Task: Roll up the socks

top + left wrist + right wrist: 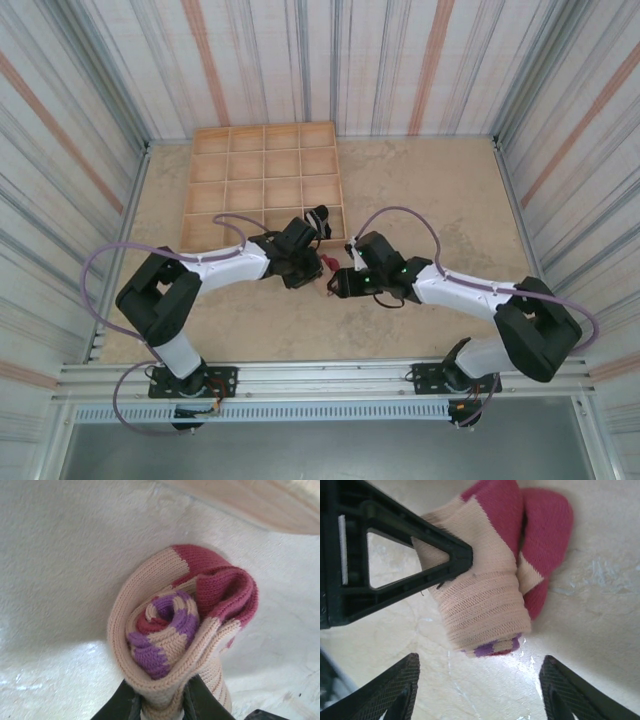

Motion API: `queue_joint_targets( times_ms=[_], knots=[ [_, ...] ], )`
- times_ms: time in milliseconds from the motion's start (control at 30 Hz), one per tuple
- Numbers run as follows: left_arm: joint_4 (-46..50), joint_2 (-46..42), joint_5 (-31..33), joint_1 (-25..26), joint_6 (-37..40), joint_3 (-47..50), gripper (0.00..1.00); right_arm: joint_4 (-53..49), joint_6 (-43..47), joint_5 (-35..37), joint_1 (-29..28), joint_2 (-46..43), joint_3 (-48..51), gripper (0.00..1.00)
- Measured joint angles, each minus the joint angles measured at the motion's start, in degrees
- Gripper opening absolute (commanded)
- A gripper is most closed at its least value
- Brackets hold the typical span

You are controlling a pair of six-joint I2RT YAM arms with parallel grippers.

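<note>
Beige knit with a dark red toe and cuff and purple-and-white stripes: the beige sock (170, 630) is wound into a loose roll on the table (60, 555), just in front of the near edge of the wooden tray (264, 127). The left wrist view looks into the open end of the roll. The striped part is coiled at the core, a plain beige layer is wrapped round it, and the red part is folded over the upper right side

Left gripper (162, 707): jaws closed on the sock, pinching the outer beige layer at the bottom of the roll. Fabric bulges out between the two dark fingers (117, 710). In the right wrist view one of its fingers, a black triangular frame, lies across the roll's upper left with its tip pressed into the beige fabric

Right gripper (480, 690): jaws spread wide, nothing between them, not touching the sock. Its ridged fingertips (395, 685) sit to either side below the roll's striped end, near it but apart, with bare table between

Top view: both arms reach inward and meet near the table's middle. The grippers are close together, with a scrap of red showing between them

Black sock (318, 218), pale stripes, lies apart from the roll at the tray's near right corner. Whether it is inside the corner compartment or draped on the rim I cannot tell. Tray is light wood, a four-by-four grid of compartments
</note>
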State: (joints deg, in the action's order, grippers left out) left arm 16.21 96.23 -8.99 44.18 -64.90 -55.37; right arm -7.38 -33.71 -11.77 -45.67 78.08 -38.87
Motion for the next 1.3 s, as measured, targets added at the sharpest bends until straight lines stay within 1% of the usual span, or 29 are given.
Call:
queue_joint_targets(
  times_ms=[133,233,433,533,567,600,700,733,767,833,933,967,1033,1167,1233,1300],
  knots=[
    [1.3,0.0,-1.4,-0.2,0.2,-0.2,0.07,0.5,4.3,6.7,-4.7,-0.1,0.0,0.67],
    [1.9,0.0,-2.2,-0.3,0.2,-0.3,0.07,2.8,6.2,9.3,-6.2,0.8,0.0,0.67],
    [2.2,0.0,-2.8,-0.4,0.2,-0.4,0.07,5.8,8.5,11.0,-6.6,6.4,-0.5,0.64],
    [2.3,0.0,-3.0,-0.4,0.2,-0.4,0.09,6.6,8.9,10.9,-6.6,8.9,-1.3,0.59],
    [2.3,0.0,-3.0,-0.4,0.2,-0.4,0.1,7.0,8.9,10.8,-6.8,9.2,-1.4,0.55],
    [2.3,0.0,-3.0,-0.4,0.2,-0.4,0.13,7.2,9.0,10.8,-6.9,9.4,-1.4,0.52],
    [1.8,0.0,-3.1,-0.4,0.3,-0.2,0.29,8.0,8.8,10.0,-6.8,10.0,-1.5,0.34],
    [1.7,0.0,-3.2,-0.4,0.4,-0.1,0.38,8.3,8.4,9.2,-6.4,10.2,-1.5,0.28],
    [1.6,0.0,-3.4,-0.6,0.5,0.0,0.49,8.8,7.8,8.2,-5.8,10.4,-1.4,0.23],
    [1.5,0.0,-3.5,-0.8,0.4,0.0,0.61,10.4,6.8,5.8,-4.0,10.6,-0.9,0.17],
    [0.5,-0.2,-3.6,-0.9,0.4,0.6,0.82,14.4,4.5,1.4,-0.7,10.7,1.3,0.1],
    [0.2,-0.5,-3.7,-0.9,0.4,1.0,0.86,15.3,3.9,0.2,0.1,10.7,1.8,0.09],
    [-0.7,-1.4,-3.9,-0.9,0.2,2.3,0.88,17.2,2.4,-2.8,2.0,10.7,3.0,0.07],
    [-4.5,-3.5,-4.4,-0.8,0.5,5.4,0.87,22.4,-1.7,-9.4,6.2,10.7,6.3,0.06],
    [-8.0,-4.6,-4.8,-0.9,1.1,7.5,0.83,24.6,-4.1,-13.1,9.0,10.8,7.9,0.06],
    [-11.5,-5.2,-5.3,-0.9,1.9,9.2,0.78,26.1,-6.4,-16.6,11.0,11.6,8.4,0.05]
  ],
)
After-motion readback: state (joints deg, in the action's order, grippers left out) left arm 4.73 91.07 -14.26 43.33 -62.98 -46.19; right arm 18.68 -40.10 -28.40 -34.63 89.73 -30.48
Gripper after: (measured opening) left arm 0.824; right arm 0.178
